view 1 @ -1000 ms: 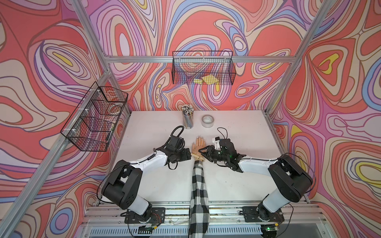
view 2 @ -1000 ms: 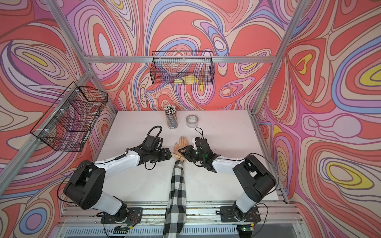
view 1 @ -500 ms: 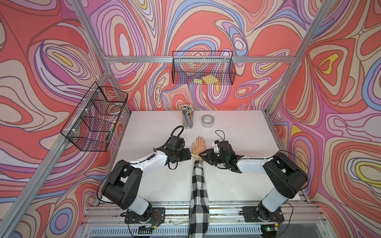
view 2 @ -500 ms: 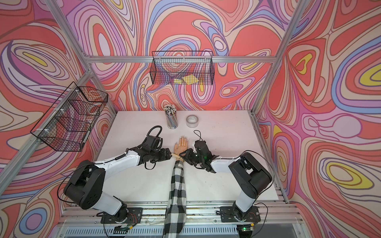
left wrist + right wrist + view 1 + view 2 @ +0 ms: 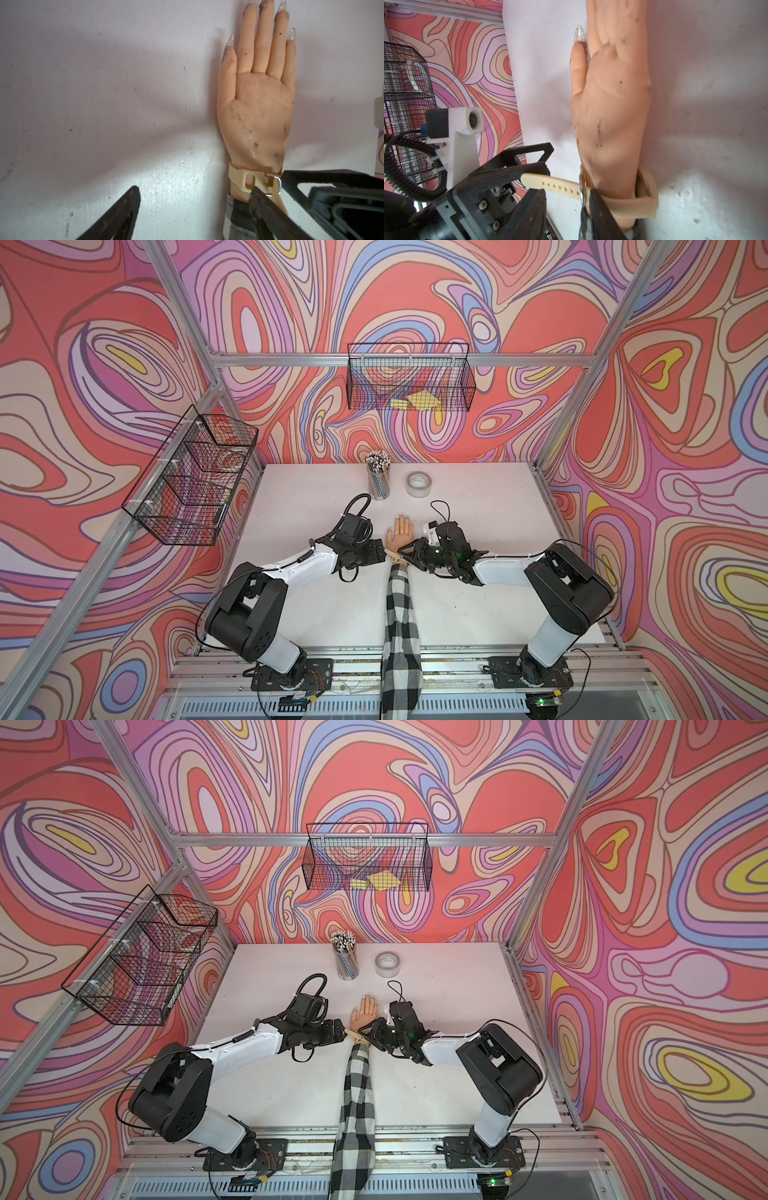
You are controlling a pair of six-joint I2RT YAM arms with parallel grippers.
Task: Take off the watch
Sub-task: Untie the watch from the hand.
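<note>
Since the watch [image 5: 629, 204] looks light and floppy, I'd pinch its loose strap tail [image 5: 550, 184], what with left gripper [image 5: 194, 190] spread apart and right gripper [image 5: 568, 194] only partly open.

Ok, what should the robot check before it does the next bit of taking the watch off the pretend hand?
1. The strap tail is out of its loop: ok, it sticks out free.
2. The buckle is undone: cannot tell.
3. The left gripper is open: ok.
4. The right gripper is at the buckle: ok, jaws apart around it.
5. The watch is off the mannequin hand: not ok, it circles the wrist.
</note>
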